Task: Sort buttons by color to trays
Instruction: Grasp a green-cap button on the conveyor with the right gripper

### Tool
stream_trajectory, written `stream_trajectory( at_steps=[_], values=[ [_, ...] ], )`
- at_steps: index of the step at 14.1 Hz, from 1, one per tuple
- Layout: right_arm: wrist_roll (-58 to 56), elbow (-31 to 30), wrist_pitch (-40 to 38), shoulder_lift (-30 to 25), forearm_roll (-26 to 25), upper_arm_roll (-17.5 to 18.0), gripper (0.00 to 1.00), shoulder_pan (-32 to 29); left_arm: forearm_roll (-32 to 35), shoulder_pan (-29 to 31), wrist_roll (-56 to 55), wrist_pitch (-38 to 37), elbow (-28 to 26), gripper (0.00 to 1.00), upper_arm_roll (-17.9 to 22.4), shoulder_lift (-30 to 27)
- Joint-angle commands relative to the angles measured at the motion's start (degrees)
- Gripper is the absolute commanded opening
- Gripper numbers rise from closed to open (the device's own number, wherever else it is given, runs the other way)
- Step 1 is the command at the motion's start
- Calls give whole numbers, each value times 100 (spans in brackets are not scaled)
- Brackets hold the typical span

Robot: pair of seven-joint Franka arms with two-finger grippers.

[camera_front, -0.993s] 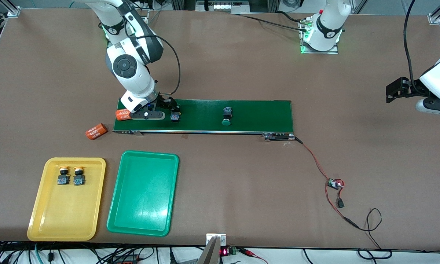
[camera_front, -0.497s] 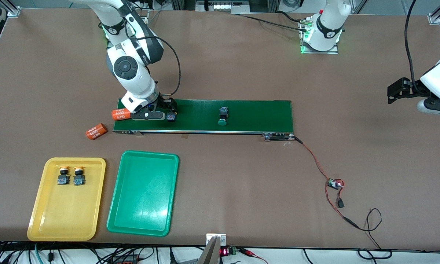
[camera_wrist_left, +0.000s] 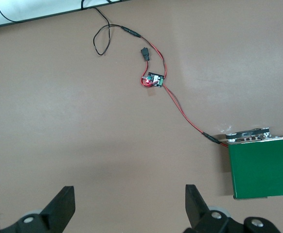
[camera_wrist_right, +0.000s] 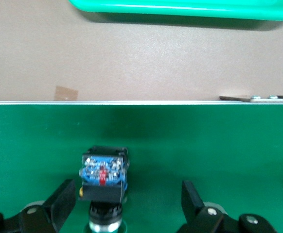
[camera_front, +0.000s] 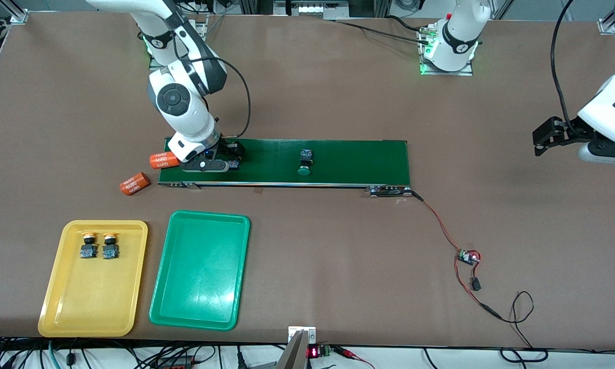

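the yellow tray (camera_front: 93, 320) sat at the right arm's end of the counter (camera_front: 338, 256) with two yellow-capped buttons (camera_front: 97, 247) in it, the empty green tray (camera_front: 200, 312) just beside. above them the right gripper (camera_wrist_right: 124, 204) hung low over the conveyor belt (camera_front: 348, 154), jaws wide apart around a green-capped button (camera_wrist_right: 104, 174) lying on the belt, one finger close by its side. a good grab wanted the body centred between the fingers, then a square squeeze. two orange cylinders (camera_front: 148, 171) lay near that end of the belt. a second green-capped button (camera_front: 305, 163) rested mid-belt. the left gripper (camera_wrist_left: 129, 206) waited, jaws open, over bare counter.
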Motion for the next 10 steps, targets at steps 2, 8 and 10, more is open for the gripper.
stream_trajectory(
  at_steps=[2, 8, 10],
  values=[
    [64, 61, 118, 157, -137, -70, 82, 43, 67, 77, -61, 32, -357, 100, -36, -318],
    [56, 61, 118, 166, -163, -70, 26, 43, 75, 69, -26, 411, -682, 100, -54, -503],
    [56, 69, 109, 131, -155, -114, 2, 35, 67, 69, -113, 173, -647, 100, -54, -538]
  ],
)
